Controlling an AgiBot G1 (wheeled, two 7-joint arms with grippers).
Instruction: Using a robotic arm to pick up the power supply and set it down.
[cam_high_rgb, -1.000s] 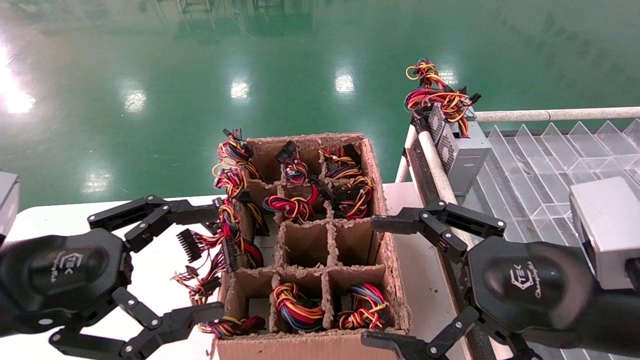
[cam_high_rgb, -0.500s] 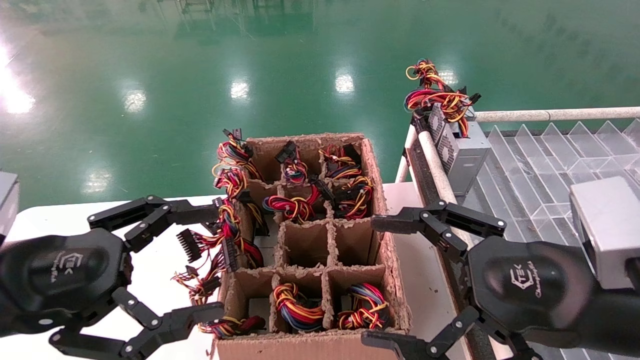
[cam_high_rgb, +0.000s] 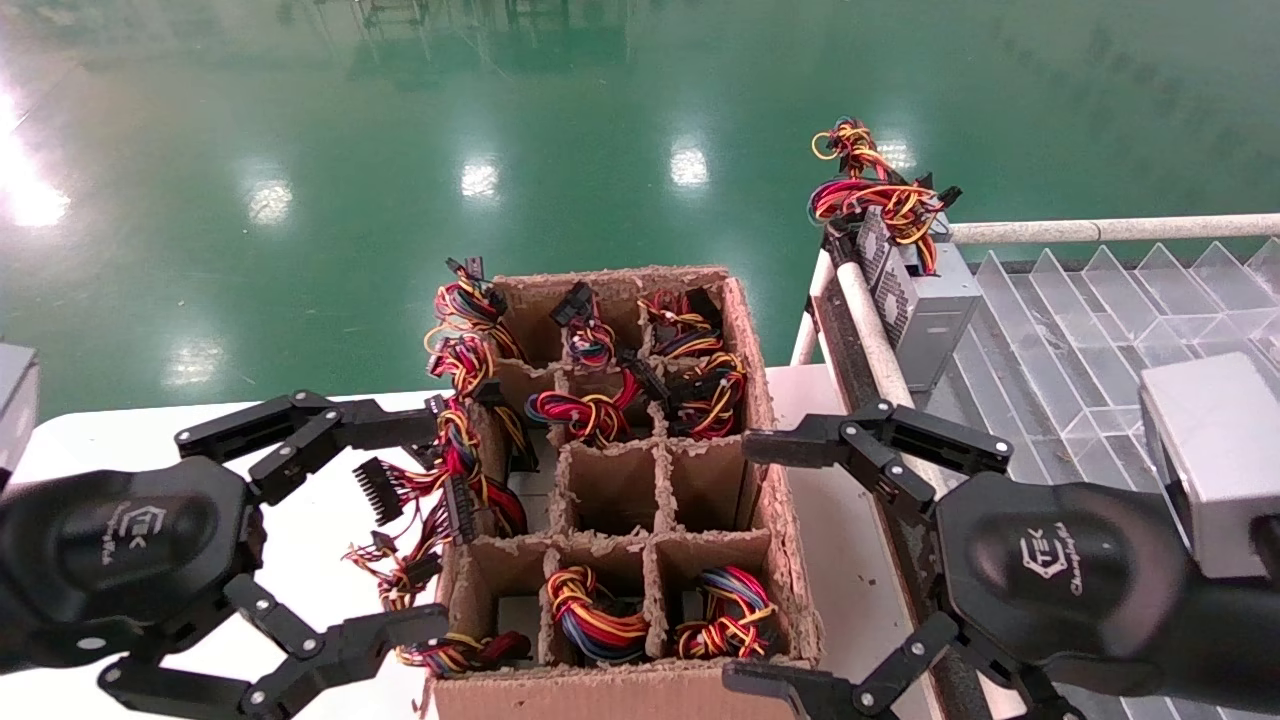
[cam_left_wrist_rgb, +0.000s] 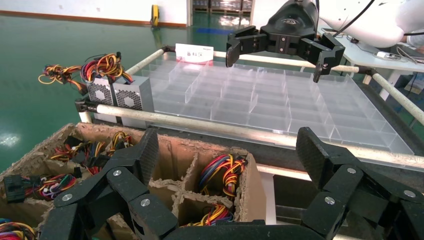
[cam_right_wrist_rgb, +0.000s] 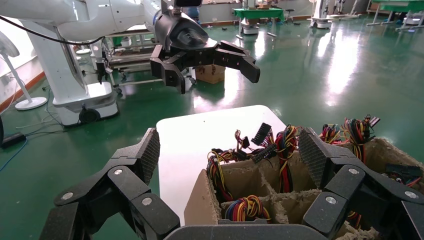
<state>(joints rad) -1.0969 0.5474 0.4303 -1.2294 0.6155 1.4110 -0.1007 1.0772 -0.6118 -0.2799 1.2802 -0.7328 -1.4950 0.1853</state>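
Pre-grasp: left gripper (cam_high_rgb: 425, 525) and right gripper (cam_high_rgb: 750, 560) both splayed empty flanking the cardboard divider box (cam_high_rgb: 770, 400), power supply (cam_high_rgb: 600, 610) probably in near-middle cell between them; next, descend and grip.

You see rough, frayed brown cardboard box (cam_high_rgb: 760, 360); glossy green floor (cam_high_rgb: 300, 150); matt grey metal power supply (cam_high_rgb: 925, 300); clear plastic divider tray (cam_high_rgb: 1080, 330); matt black grippers.

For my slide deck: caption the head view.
Both open claws, left and right, flank a cardboard box of wired power supplies.
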